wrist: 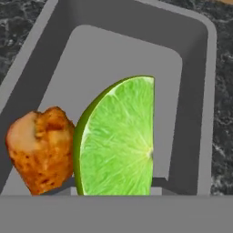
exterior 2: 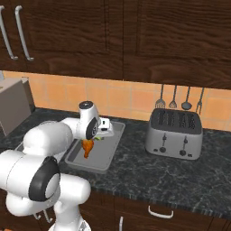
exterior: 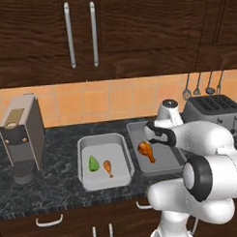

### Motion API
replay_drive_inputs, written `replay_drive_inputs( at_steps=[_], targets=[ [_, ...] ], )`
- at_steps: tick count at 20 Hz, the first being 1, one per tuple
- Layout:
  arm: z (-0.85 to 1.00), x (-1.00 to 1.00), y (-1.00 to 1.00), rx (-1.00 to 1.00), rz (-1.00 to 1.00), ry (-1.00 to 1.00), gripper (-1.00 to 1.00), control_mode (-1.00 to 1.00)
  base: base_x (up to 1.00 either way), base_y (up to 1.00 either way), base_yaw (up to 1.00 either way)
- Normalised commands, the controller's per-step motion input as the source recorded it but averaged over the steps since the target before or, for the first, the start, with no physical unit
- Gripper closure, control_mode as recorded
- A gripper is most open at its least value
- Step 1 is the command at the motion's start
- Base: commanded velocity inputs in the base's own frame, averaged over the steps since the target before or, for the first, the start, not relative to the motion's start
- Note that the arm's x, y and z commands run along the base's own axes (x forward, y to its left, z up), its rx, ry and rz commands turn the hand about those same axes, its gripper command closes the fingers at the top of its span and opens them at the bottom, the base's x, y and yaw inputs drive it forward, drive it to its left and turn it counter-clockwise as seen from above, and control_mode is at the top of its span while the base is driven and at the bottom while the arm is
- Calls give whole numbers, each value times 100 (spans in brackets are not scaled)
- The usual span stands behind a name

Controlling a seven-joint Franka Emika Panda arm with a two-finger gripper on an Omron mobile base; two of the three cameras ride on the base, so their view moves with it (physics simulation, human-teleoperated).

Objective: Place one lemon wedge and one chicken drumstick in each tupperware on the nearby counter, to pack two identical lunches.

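Two grey trays sit side by side on the black speckled counter, left of the silver toaster. Farthest from it, the left tray holds a green wedge and a drumstick. Beside the toaster, the right tray holds another drumstick. Above that tray, the gripper pinches a wedge. Dark wood cabinets hang over orange tiles.

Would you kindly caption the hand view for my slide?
Bright green citrus wedge beside browned chicken drumstick, above a shallow light-grey rectangular tray.
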Motion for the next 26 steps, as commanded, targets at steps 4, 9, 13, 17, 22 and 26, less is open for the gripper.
replay_drive_inputs(
  at_steps=[4, 9, 13, 17, 22, 26],
  targets=[
    [-46, 29, -27, 6, -3, 7, 100, -100, 0, 0, 0],
    [-45, 33, -15, 13, -1, 1, 100, -100, 0, 0, 0],
    [-41, 29, -3, 9, -3, 0, 100, -100, 0, 0, 0],
    [-41, 20, 0, 5, -4, 0, 100, -100, 0, 0, 0],
    [-9, -3, 0, 1, -2, -4, -100, -100, 0, 0, 0],
    [18, -18, 3, 0, 0, -17, -100, -100, 0, 0, 0]
  ],
)
